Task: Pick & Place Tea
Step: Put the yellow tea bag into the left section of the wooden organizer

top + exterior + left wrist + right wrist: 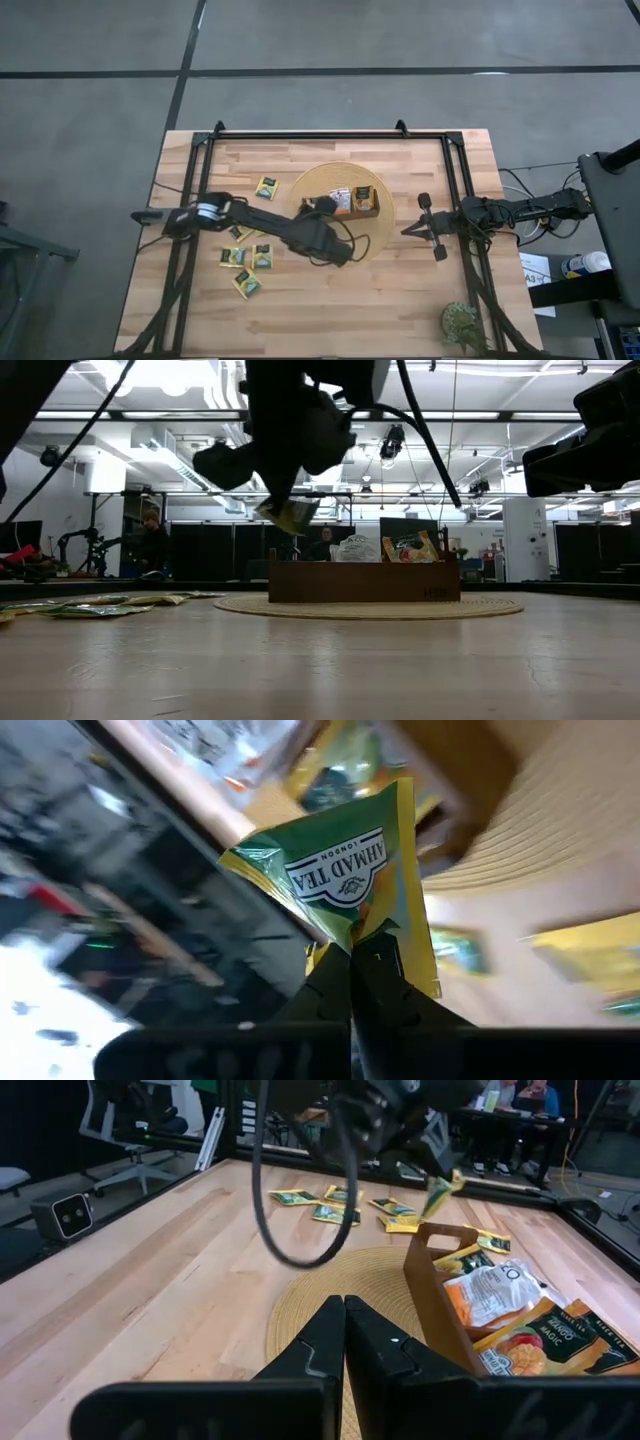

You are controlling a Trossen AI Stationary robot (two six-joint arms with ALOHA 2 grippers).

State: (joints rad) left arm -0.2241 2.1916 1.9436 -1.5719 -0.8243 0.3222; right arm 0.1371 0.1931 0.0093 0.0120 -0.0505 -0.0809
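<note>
One tea packet (308,207) is aloft over the round mat (385,235), at the wooden tray's (372,210) edge, in the left gripper (312,207); others (245,258) lie loose on the table (400,300). The right gripper (420,228) waits beside the mat, jaws together.
Low view: the packet (288,512) hangs tilted above the tray (360,582), clear of it.
Left wrist view: jaws clamped on one corner of the green foil packet (345,870). It looks light, thin, bendable and slick, so an edge pinch suits it.
Right wrist view: filed packets (495,1295) stand in the tray (432,1295)
</note>
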